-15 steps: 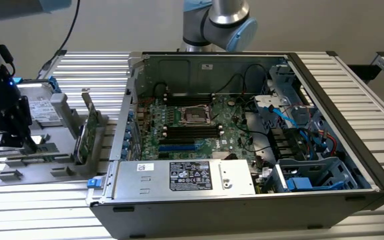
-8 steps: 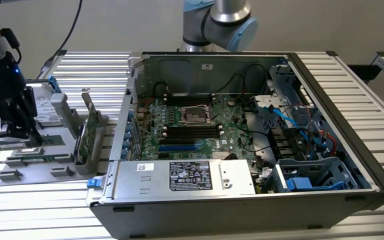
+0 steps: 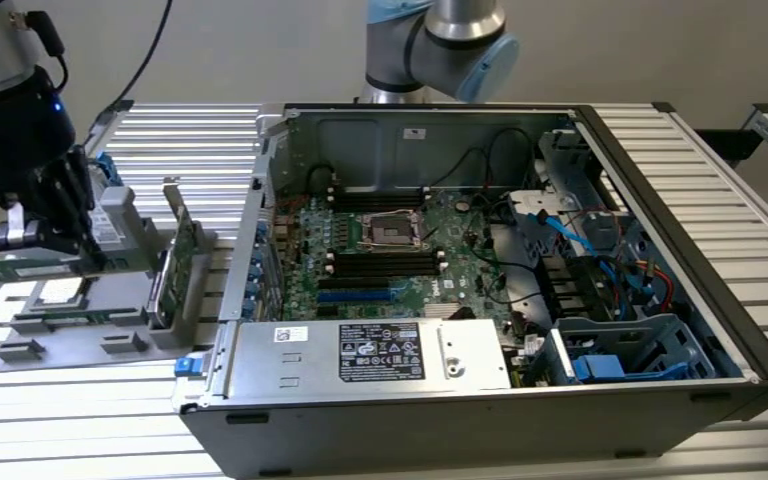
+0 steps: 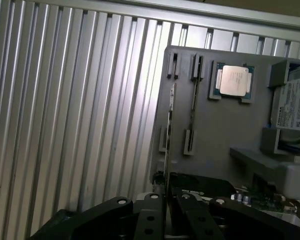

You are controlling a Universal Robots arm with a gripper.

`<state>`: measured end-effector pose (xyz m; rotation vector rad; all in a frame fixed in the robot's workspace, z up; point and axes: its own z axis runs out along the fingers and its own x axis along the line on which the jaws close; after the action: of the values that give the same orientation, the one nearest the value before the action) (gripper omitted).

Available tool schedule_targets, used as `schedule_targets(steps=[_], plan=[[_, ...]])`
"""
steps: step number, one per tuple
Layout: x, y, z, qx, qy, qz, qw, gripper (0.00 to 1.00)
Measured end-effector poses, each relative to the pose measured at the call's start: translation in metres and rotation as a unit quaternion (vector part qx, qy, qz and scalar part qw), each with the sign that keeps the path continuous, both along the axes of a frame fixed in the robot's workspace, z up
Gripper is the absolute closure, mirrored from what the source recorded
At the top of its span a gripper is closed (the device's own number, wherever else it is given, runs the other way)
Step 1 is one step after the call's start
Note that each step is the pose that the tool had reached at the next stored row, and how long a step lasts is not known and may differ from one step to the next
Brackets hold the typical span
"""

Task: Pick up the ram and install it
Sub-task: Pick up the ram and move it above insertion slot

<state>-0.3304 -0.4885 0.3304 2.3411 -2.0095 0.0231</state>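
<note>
Green ram (image 3: 4,265) lies level in the gripper (image 3: 40,248), ext. view. Jaws are nearly closed, pinched on the stick's upper edge. The stick hangs over the grey fixture (image 3: 104,338), at the fixture's end toward the exterior view's left. Its lower edge is clear of the fixture. On the same fixture, behind the ram in the exterior view, a hard drive (image 3: 117,228) stands up, and to the right an expansion card (image 3: 177,262) upright on edge. A CPU (image 3: 59,292) lies flat on the fixture just under the ram. An open PC case (image 3: 664,215) sits beside the fixture on the exterior view's right, w/ the motherboard (image 3: 371,250) inside.

Wrist view: gripper (image 4: 166,212) has its fingers close together. The ram (image 4: 169,130) shows edge-on as a thin line btwn them, running along the fixture (image 4: 215,130) edge. The CPU (image 4: 233,81) lies flat in its recess on the fixture. The hard drive (image 4: 296,105) sits at the fixture's side away from the ram.
</note>
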Motion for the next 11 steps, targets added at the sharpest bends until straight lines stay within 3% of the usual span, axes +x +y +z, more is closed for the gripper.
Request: schedule_targets(steps=[11], plan=[[0.046,0.0,0.0404,0.006,0.0005,0.0,1.0,0.86]])
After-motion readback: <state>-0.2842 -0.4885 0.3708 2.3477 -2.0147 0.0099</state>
